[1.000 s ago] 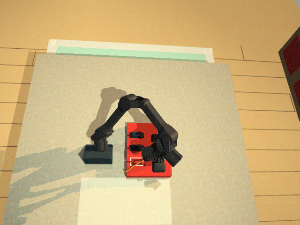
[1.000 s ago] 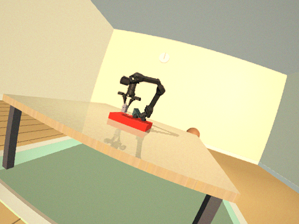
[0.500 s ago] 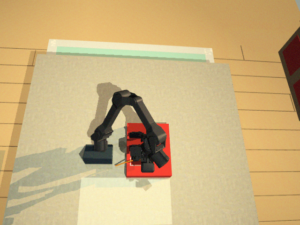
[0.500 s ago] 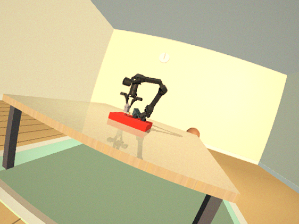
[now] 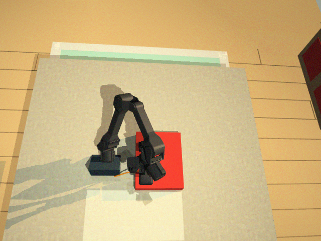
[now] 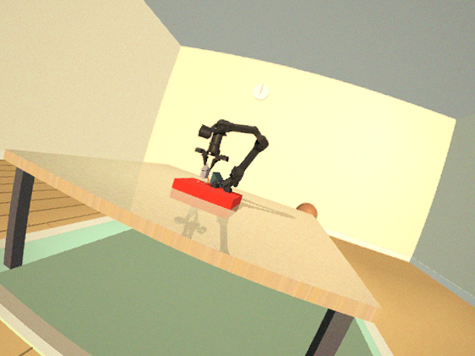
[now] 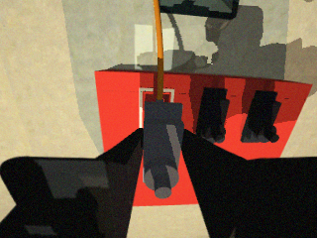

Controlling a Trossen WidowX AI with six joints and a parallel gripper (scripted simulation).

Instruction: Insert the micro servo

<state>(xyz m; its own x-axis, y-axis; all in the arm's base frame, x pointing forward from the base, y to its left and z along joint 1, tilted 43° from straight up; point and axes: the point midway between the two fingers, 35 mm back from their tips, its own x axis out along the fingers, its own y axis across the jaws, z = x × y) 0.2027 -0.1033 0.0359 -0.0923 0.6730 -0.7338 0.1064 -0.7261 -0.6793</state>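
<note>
The loose servo (image 7: 162, 141) (image 6: 204, 172) is dark grey in the wrist view and hangs a little above the red deck (image 5: 174, 160) (image 6: 205, 192) (image 7: 119, 101). My gripper (image 7: 161, 133) (image 6: 205, 166) is shut on its body. Its round shaft end faces the wrist camera, so it points up. The orange cable (image 7: 158, 37) (image 5: 121, 173) runs from the servo's far end past the deck's edge, towards the arm's base. The white outline (image 7: 141, 106) of the pocket shows partly behind the servo in the wrist view. The pocket's inside and the mounting ears are mostly hidden.
Two dark servos (image 7: 212, 114) (image 7: 261, 116) sit in the deck to the right of the pocket in the wrist view. The arm's dark base (image 5: 105, 168) (image 7: 203, 6) stands beside the deck. The arm covers much of the deck in the top view.
</note>
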